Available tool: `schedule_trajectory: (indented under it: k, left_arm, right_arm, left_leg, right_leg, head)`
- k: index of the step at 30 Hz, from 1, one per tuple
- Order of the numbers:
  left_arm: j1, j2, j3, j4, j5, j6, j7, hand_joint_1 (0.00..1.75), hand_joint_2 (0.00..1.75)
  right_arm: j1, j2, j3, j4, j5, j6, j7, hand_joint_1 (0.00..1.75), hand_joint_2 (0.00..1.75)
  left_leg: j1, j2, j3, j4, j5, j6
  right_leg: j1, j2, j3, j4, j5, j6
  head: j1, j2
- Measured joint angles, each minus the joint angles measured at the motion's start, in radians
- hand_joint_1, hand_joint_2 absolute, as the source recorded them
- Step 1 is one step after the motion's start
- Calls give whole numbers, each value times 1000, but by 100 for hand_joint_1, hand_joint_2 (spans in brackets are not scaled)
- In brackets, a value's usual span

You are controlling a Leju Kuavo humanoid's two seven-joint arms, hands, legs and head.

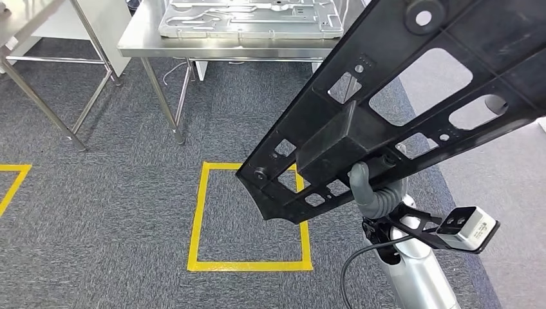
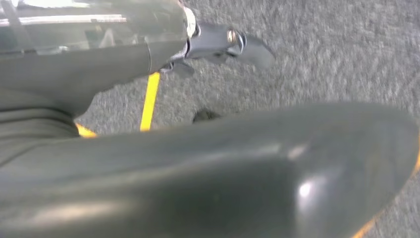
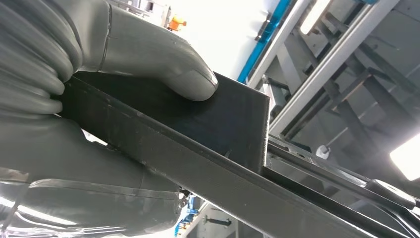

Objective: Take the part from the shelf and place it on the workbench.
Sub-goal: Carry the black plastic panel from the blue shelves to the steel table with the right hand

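Observation:
In the head view a long black plastic part (image 1: 335, 138) with several cut-outs slants from the upper right down toward the floor's yellow square. My right hand (image 1: 376, 192) grips it from below near its lower end, the thumb against the side facing me. The right wrist view shows the thumb (image 3: 148, 54) pressed on a flat black block of the part (image 3: 233, 124), with the rest of the hand wrapped round the rail under it. My left hand (image 2: 223, 168) hangs over the carpet, blurred and close, holding nothing. The steel workbench (image 1: 193, 45) stands ahead at the top.
A silver stamped metal panel (image 1: 251, 19) lies on the workbench. Another steel table frame (image 1: 38, 77) stands at the far left. A yellow tape square (image 1: 196, 219) marks the grey carpet in front of me. The right wrist's camera (image 1: 467, 228) juts out below the part.

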Motion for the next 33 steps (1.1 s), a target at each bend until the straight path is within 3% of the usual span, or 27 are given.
schedule_trajectory:
  k: [2,6,8,10,11,12,14,16,18,21,23,26,27,28,29,30,31,32,33]
  left_arm:
    - [-1,0,0,0,0,0,0,0,0]
    - [-2,1,0,0,0,0,0,0,0]
    - [-1,2,0,0,0,0,0,0,0]
    - [0,2,0,0,-1,0,0,0,0]
    - [1,2,0,0,-1,0,0,0,0]
    - [2,3,0,0,-1,0,0,0,0]
    - [2,4,0,0,-1,0,-2,0,0]
    - [2,6,0,0,0,0,-4,0,0]
    - [1,8,0,0,0,0,-5,0,0]
    - [3,7,0,0,0,0,-5,0,0]
    - [3,8,0,0,0,0,-6,0,0]
    - [5,8,0,0,-1,0,-6,0,0]
    - [7,8,0,0,-1,0,-6,0,0]
    - [9,8,0,0,-1,0,-7,0,0]
    - [10,8,0,0,-2,0,-7,0,0]
    - [11,7,0,0,-2,0,-8,0,0]
    - [11,7,0,0,-2,0,-8,0,0]
    - [10,8,0,0,-2,0,-9,0,0]
    - [9,8,0,0,-3,0,-10,0,0]
  right_arm:
    - [-1,1,0,0,0,0,0,175,175]
    - [-1,2,-2,0,2,-1,0,175,175]
    - [-2,5,-2,0,3,-1,0,175,175]
    - [0,6,-2,0,3,0,0,175,175]
    - [1,6,-2,0,3,0,0,175,175]
    - [2,6,-1,0,2,1,0,175,175]
    - [2,7,-1,0,1,4,0,175,175]
    - [1,7,-1,0,-1,7,-1,175,175]
    - [-1,8,-1,0,-3,8,-1,175,175]
    - [-5,8,-2,0,-6,7,0,175,175]
    - [-8,8,-3,0,-8,7,-1,175,175]
    - [-3,9,-4,2,-8,8,-1,175,175]
    - [0,9,-4,3,-8,8,-1,175,175]
    - [1,10,-4,4,-8,9,0,175,175]
    - [1,10,-4,5,-8,9,0,175,175]
    - [1,10,-4,6,-7,9,0,175,175]
    - [1,10,-5,7,-7,9,0,175,175]
    - [2,11,-5,7,-7,8,0,175,175]
    - [3,13,-6,8,-7,8,0,175,175]
  left_leg:
    - [-3,1,1,1,-4,-10]
    - [-2,2,-4,22,-23,-32]
    - [1,0,-49,119,-72,-41]
    - [2,0,-120,251,-119,-47]
    - [3,0,-142,285,-120,-48]
    - [3,0,-147,283,-102,-47]
    - [3,-1,-102,172,-26,-39]
    - [-2,-2,-44,51,16,-26]
    - [-6,-2,-23,6,9,-14]
    - [-2,-4,-4,-7,1,5]
    - [0,-4,12,-10,-7,13]
    - [0,-5,35,-10,-33,14]
    - [0,-6,47,-10,-44,13]
    - [0,-6,62,-10,-56,11]
    - [1,-6,79,-10,-68,8]
    - [0,-6,94,-10,-82,5]
    - [0,-5,108,-11,-95,-1]
    - [0,-4,118,-14,-108,-7]
    - [0,-2,131,-13,-115,-14]
  right_leg:
    - [6,-5,34,-73,17,-12]
    - [3,2,40,-84,17,-36]
    - [1,2,47,-89,15,-48]
    - [4,4,50,-89,8,-53]
    - [6,6,53,-89,5,-54]
    - [7,8,58,-88,1,-54]
    - [8,11,72,-88,-8,-50]
    - [12,13,83,-88,-19,-43]
    - [14,14,86,-86,-23,-31]
    - [11,13,81,-55,-26,-12]
    - [7,12,30,32,-56,-4]
    - [2,11,-95,195,-103,2]
    - [0,10,-116,200,-95,5]
    - [-2,9,-120,171,-71,6]
    - [-3,6,-109,113,-29,7]
    - [-3,3,-94,45,25,4]
    - [0,-1,-80,-9,59,-1]
    - [5,-4,-70,-43,81,-8]
    - [9,-3,-62,-56,82,-17]
  head:
    - [0,0]
    - [0,0]
    - [0,0]
    - [0,0]
    - [0,0]
    - [0,0]
    - [0,0]
    - [0,0]
    - [0,0]
    - [0,0]
    - [0,0]
    - [0,0]
    - [0,0]
    - [0,0]
    - [0,0]
    - [0,0]
    - [0,0]
    - [0,0]
    - [0,0]
